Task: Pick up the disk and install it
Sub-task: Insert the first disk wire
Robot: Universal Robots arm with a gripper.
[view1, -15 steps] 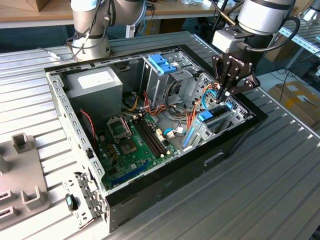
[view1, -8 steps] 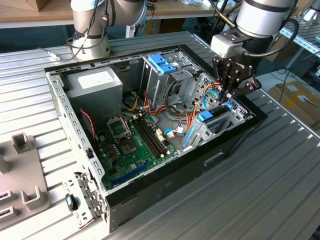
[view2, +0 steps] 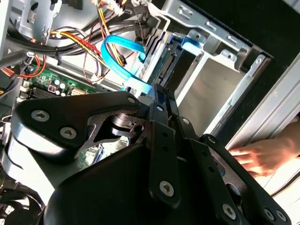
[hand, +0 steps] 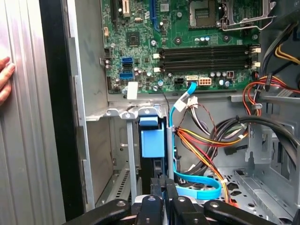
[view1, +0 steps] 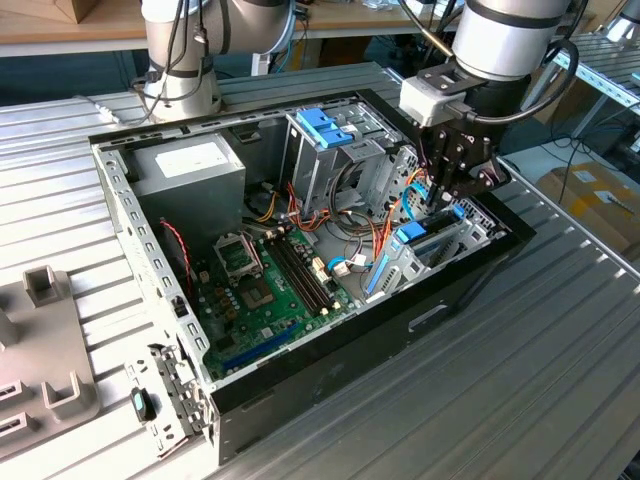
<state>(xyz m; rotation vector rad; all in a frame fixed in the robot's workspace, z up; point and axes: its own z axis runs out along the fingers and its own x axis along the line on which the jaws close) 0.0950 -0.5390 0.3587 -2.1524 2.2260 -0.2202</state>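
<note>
The disk point(hand: 153, 137) stands on edge in the metal drive bay point(hand: 119, 115) at the corner of the open computer case, its light blue carrier rail facing up. The exterior view has the disk point(view1: 413, 235) at the case's right end, directly under my gripper point(view1: 446, 196). In both wrist views the two black fingers point(hand: 156, 187) are pressed close together with nothing between them. The gripper point(view2: 163, 93) is just short of the disk's point(view2: 165, 63) near edge. Whether the fingertips touch the disk, I cannot tell.
A light blue flat cable point(hand: 197, 190) and bundled coloured wires point(hand: 206, 140) lie right beside the bay. The motherboard point(view1: 265, 290) covers part of the case floor, and a blue bracket point(view1: 325, 125) tops the drive cage. A person's hand point(view2: 262, 157) rests on the table by the case wall.
</note>
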